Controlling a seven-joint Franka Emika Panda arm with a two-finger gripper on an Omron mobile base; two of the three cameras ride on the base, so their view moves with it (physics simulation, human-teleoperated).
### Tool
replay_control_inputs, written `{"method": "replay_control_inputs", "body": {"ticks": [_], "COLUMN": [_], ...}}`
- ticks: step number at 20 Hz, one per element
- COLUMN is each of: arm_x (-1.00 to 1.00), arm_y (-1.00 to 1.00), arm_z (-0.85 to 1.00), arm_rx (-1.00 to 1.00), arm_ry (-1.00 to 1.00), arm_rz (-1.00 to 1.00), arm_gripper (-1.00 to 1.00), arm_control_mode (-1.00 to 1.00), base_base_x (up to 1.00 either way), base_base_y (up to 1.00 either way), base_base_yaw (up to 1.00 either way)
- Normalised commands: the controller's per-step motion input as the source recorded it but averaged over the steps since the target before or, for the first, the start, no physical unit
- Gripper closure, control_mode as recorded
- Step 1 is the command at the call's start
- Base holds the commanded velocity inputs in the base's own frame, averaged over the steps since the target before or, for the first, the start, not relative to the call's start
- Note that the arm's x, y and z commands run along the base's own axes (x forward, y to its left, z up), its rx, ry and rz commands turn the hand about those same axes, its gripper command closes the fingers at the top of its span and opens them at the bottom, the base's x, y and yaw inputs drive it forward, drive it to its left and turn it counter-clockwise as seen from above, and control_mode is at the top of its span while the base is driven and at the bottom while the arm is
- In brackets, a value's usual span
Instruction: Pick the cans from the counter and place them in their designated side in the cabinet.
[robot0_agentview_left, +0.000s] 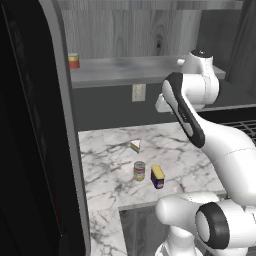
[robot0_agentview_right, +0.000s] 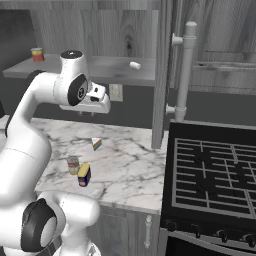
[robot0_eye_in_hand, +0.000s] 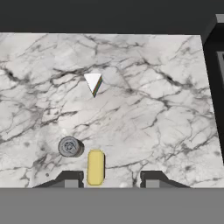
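Note:
Two cans stand side by side near the front of the white marble counter (robot0_agentview_left: 107, 145): a boxy dark blue one with a yellow top (robot0_agentview_left: 157, 176) (robot0_agentview_right: 84, 174) (robot0_eye_in_hand: 95, 167) and a round silvery-topped one (robot0_agentview_left: 139, 171) (robot0_agentview_right: 73, 165) (robot0_eye_in_hand: 70, 146). My gripper (robot0_agentview_right: 86, 112) (robot0_eye_in_hand: 110, 179) hangs high above the counter, pointing down, open and holding nothing. In the hand view the boxy can lies just inside the left fingertip (robot0_eye_in_hand: 70, 179). The cabinet's grey shelf board (robot0_agentview_left: 130, 70) (robot0_agentview_right: 110, 67) runs along the back wall above the counter.
A short red-and-yellow can (robot0_agentview_left: 74, 61) (robot0_agentview_right: 37, 54) stands at the shelf's left end, a small white thing (robot0_agentview_right: 134, 65) further right. A rainbow-striped wedge (robot0_agentview_left: 135, 146) (robot0_eye_in_hand: 93, 83) lies behind the cans. A black stove grate (robot0_agentview_right: 215, 170) is on the right, a tall black panel (robot0_agentview_left: 30, 125) on the left.

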Motion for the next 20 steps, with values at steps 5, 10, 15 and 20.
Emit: {"method": "replay_control_inputs", "body": {"ticks": [5,10,15,20], "arm_x": [-0.03,-0.10,-0.12,-0.07], "arm_y": [0.08,0.04,0.05,0.05], "arm_z": [0.00,-0.03,-0.16,-0.19], "arm_rx": [0.00,0.01,0.00,0.00], "arm_ry": [0.00,0.00,0.00,0.00], "arm_rz": [0.00,0.00,-0.01,0.00], "arm_gripper": [-1.00,-1.00,-1.00,-1.00], "arm_control_mode": [-1.00,-1.00,-1.00,-1.00], "base_base_x": [0.00,0.00,0.00,0.00], "base_base_y": [0.00,0.00,0.00,0.00], "base_base_yaw": [0.00,0.00,0.00,0.00]}}
